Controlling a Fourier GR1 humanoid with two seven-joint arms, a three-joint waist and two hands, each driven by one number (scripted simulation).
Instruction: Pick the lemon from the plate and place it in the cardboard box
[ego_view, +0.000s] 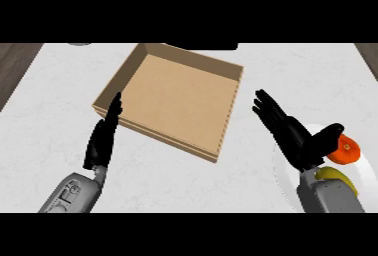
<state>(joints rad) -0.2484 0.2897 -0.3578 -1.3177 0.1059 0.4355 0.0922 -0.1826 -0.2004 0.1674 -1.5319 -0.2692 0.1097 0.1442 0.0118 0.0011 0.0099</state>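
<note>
Just beside the wrist of the right hand (291, 135) sits the lemon (336, 177) on its plate (368, 171); fingers straight and wide, holding nothing.

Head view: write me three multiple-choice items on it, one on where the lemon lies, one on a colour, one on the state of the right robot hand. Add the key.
1. The lemon lies:
A in a bowl
B on the white plate
C on a cutting board

2. The round fruit next to it is:
A green
B purple
C orange

3. The right robot hand is:
A open, holding nothing
B shut on a fruit
C shut, holding nothing

Key:
1 B, the plate's white surface shows beside the lemon.
2 C, its skin is plainly orange.
3 A, its fingers are straight and curl round nothing.
</note>
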